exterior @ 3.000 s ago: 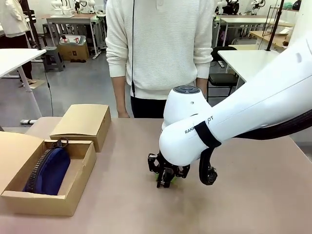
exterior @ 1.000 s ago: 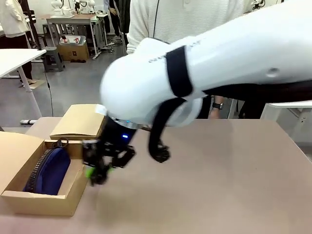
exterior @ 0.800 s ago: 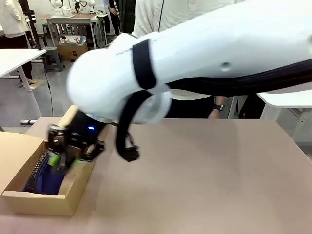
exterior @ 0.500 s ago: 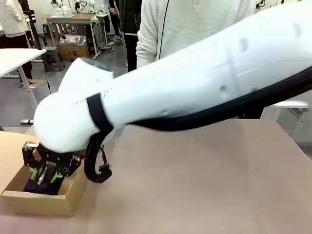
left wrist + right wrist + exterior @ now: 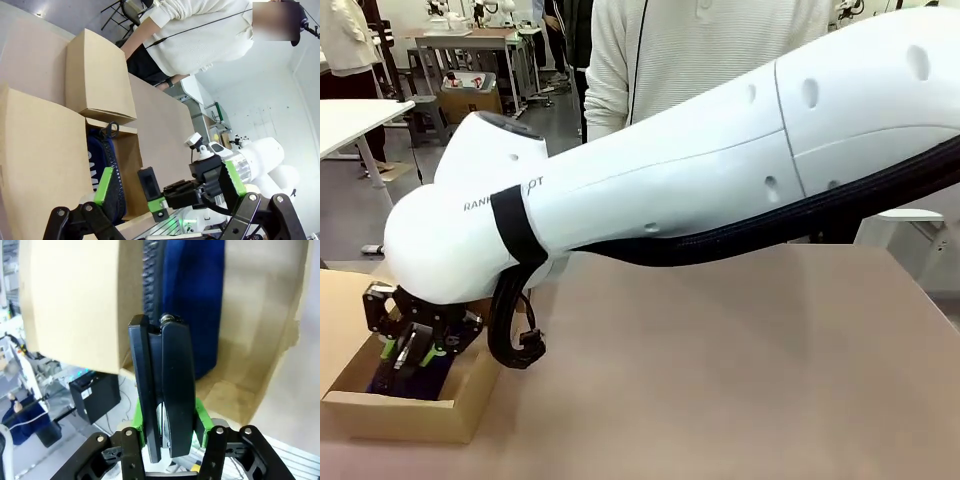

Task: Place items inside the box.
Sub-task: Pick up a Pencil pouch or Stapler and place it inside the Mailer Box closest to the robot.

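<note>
The right gripper (image 5: 408, 352) hung over the box (image 5: 415, 418), fingers clamped on a black stapler (image 5: 167, 385) — beside the navy pouch (image 5: 200, 300). The left gripper (image 5: 169, 181) stood spread wide.

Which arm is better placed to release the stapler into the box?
Right: its jaws grip the black stapler above the open box and navy pouch; the left jaws stand open, empty.

Grey floor (image 5: 350, 215); white table (image 5: 355, 112) left; cardboard box (image 5: 472, 103) under far desk (image 5: 460, 40).
</note>
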Robot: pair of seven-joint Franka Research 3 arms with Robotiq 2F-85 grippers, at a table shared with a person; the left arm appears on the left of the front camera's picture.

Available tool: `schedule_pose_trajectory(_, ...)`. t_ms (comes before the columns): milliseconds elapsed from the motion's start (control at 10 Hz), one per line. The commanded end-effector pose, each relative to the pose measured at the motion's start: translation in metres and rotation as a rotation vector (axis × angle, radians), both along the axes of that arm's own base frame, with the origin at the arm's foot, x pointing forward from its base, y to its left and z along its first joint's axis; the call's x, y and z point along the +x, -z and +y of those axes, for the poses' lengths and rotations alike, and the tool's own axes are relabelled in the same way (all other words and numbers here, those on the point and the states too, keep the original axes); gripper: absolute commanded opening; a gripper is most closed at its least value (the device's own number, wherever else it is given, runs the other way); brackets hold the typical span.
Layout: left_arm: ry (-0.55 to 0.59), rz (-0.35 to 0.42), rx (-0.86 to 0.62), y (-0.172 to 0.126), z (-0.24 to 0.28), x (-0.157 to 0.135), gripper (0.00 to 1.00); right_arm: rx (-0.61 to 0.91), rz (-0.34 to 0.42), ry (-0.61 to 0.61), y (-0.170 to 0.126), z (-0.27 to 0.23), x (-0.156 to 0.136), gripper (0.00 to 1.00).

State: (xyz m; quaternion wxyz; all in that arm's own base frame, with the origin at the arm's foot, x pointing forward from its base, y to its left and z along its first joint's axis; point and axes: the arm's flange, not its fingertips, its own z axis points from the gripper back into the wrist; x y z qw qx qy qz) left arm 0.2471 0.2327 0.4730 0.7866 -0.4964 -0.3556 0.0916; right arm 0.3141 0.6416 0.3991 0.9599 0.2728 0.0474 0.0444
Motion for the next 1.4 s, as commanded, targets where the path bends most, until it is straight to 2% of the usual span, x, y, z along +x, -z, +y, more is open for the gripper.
schedule_pose_trajectory(0, 0.002, -0.034, -0.008, 0.0, -0.001, 0.0, 1.0, -0.067, -0.035, 0.089, 0.014, 0.008, 0.005, 0.43)
schedule_pose_trajectory(200, 0.002, -0.034, -0.008, 0.0, -0.001, 0.0, 1.0, -0.064, -0.046, 0.115, 0.01, 0.006, 0.008, 0.43)
schedule_pose_trajectory(600, 0.002, -0.034, -0.008, 0.0, -0.001, 0.0, 1.0, -0.048, -0.003, 0.111, 0.018, -0.001, 0.011, 0.43)
schedule_pose_trajectory(700, 0.002, -0.034, -0.008, 0.0, -0.001, 0.0, 1.0, -0.032, 0.0, 0.113, 0.017, -0.004, 0.01, 0.65)
schedule_pose_trajectory(800, 0.002, -0.034, -0.008, 0.0, -0.001, 0.0, 1.0, -0.042, -0.003, 0.113, 0.017, -0.005, 0.01, 1.0)
schedule_pose_trajectory(1300, 0.002, -0.034, -0.008, 0.0, -0.001, 0.0, 1.0, -0.022, -0.004, 0.139, 0.015, -0.014, 0.008, 1.0)
